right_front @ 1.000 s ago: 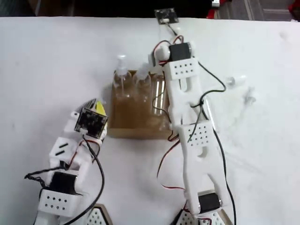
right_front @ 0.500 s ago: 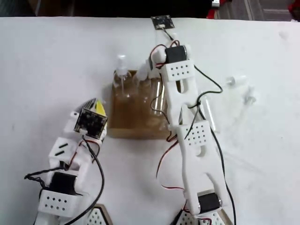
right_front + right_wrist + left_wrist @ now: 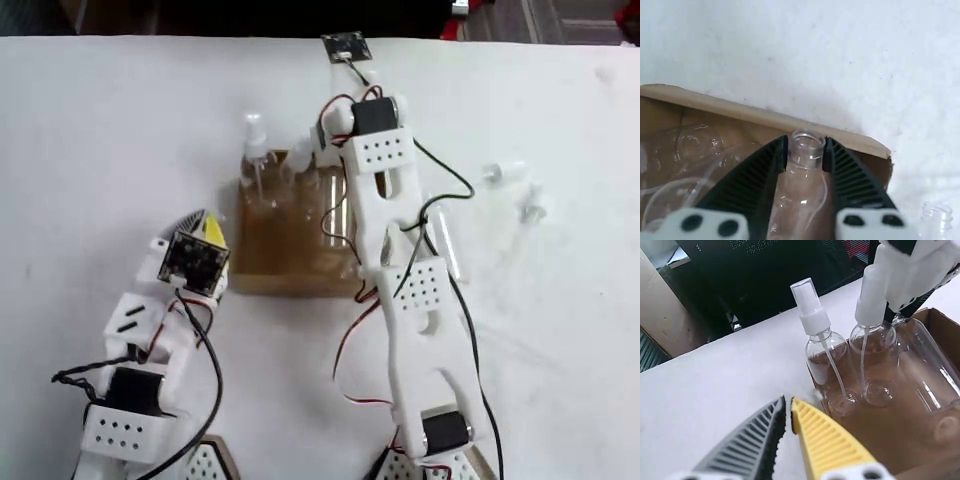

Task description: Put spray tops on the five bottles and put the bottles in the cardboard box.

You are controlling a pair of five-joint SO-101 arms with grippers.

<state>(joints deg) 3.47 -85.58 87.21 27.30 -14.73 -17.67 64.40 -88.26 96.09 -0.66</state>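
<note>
Grey-and-yellow left gripper point(image 3: 787, 405) stays beside the brown cardboard box point(image 3: 290, 281), tips pressed together on nothing. Inside the box, the clear spray-topped plastic bottle point(image 3: 257, 165) has tipped slightly leftward. Black right gripper point(image 3: 805, 146), shifted leftward over the box's far edge, pinches an uncapped clear bottle point(image 3: 801, 195) by its neck

The right arm point(image 3: 405, 290) is stretched far forward, with the right gripper point(image 3: 805, 145) clamped on the neck of a bottle point(image 3: 801, 192). The left arm point(image 3: 140, 340) is folded back, the left gripper point(image 3: 786, 407) drawn nearly closed.
</note>
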